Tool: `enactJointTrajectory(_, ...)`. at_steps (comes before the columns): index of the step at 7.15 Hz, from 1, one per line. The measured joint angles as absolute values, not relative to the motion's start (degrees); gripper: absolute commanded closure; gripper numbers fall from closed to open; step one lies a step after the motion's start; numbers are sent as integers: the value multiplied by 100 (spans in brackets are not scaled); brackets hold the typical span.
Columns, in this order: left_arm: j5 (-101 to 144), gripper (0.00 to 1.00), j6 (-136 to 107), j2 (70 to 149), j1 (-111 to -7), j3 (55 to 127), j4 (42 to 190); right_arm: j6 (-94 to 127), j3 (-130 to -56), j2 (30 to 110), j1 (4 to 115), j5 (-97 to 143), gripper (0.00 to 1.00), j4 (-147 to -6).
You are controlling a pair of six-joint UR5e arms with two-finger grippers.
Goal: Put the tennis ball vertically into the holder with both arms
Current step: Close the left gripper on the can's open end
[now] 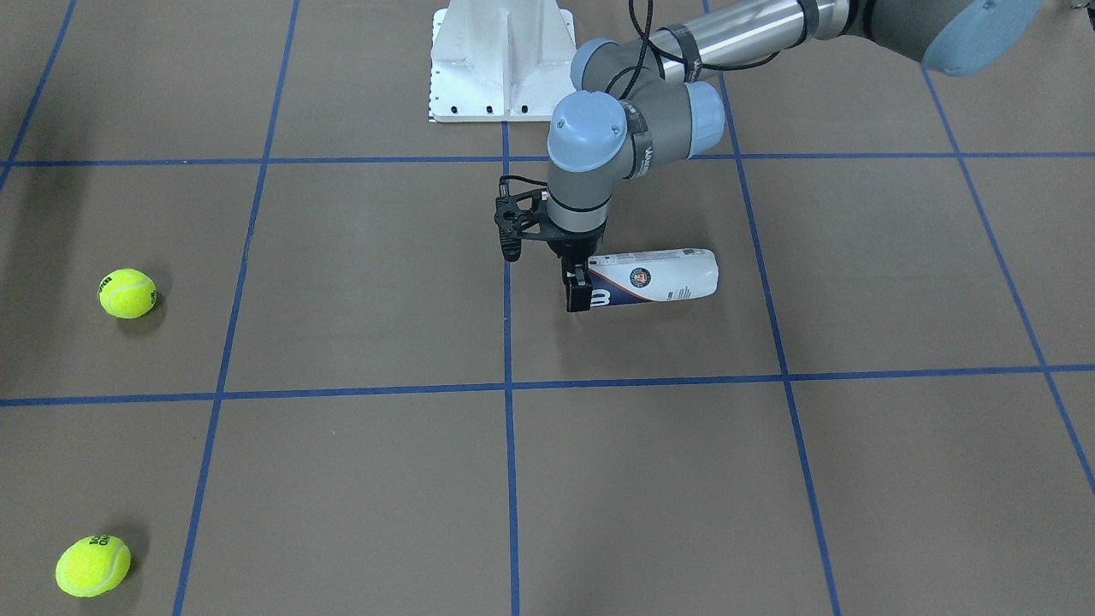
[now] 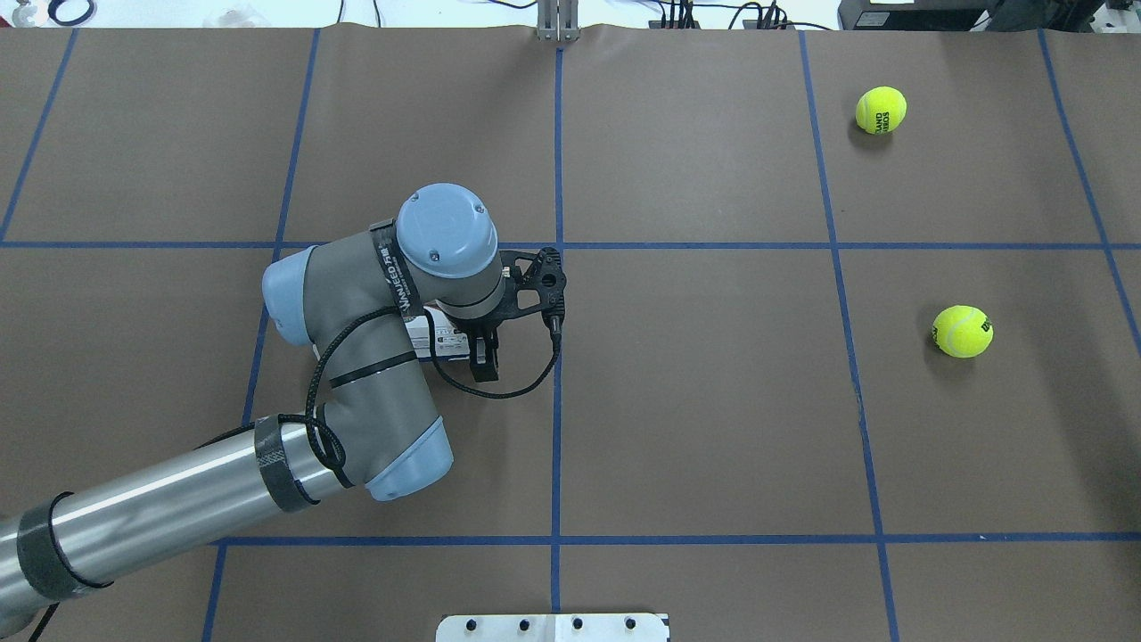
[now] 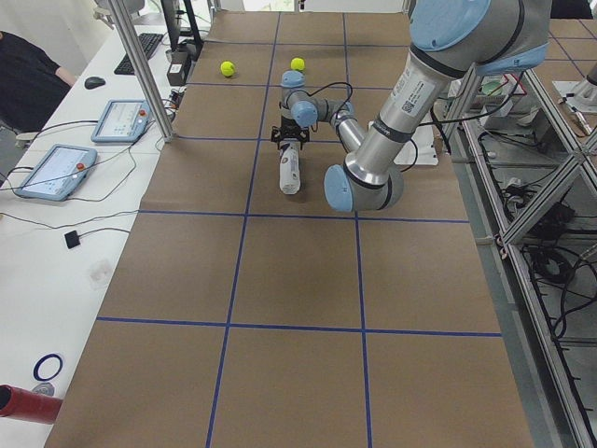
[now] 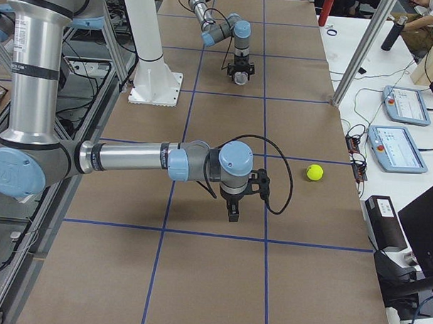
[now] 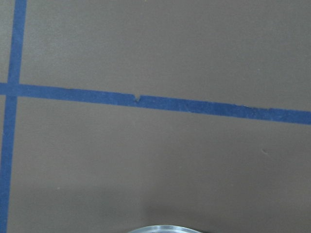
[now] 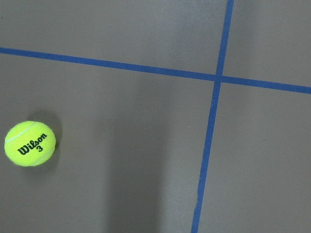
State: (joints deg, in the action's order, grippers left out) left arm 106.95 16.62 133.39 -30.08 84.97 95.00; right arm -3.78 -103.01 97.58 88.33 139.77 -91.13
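The holder [image 1: 663, 275], a clear tube with a white and navy label, lies on its side on the brown table. It also shows in the overhead view [image 2: 435, 336], mostly under the wrist. My left gripper [image 1: 579, 291] points down with its fingers astride the tube's open end. I cannot tell whether they press on it. The silver rim [image 5: 160, 228] shows at the bottom of the left wrist view. Two yellow tennis balls [image 2: 881, 110] [image 2: 963, 331] lie on the robot's right side. My right gripper [image 4: 232, 214] hangs above the table near a ball [image 4: 314, 172]. I cannot tell if it is open.
The white pedestal base [image 1: 502, 64] stands at the robot's side of the table. Blue tape lines [image 1: 509, 385] divide the table into squares. The right wrist view shows one ball [image 6: 29, 143] at its left. Control tablets [image 4: 398, 147] and cables lie beyond the table's far edge.
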Motion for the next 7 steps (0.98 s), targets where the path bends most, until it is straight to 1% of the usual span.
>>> enactJointTrajectory(3, 10686, 2, 1663, 13331, -3002, 8469, 9493, -378, -10301, 9764, 8833, 13983, 0, -9122)
enactJointTrajectory(5, 10678, 7, 1669, 13326, -3005, 8451, 9487, -378, -10296, 9765, 8833, 13983, 0, -9123)
enactJointTrajectory(6, 10674, 15, 1669, 13325, -3008, 8433, 9473, -378, -10293, 9765, 8833, 13983, 0, -9125)
enactJointTrajectory(7, 10669, 29, 1670, 13324, -3011, 8425, 9463, -378, -10294, 9765, 8833, 13983, 0, -9129)
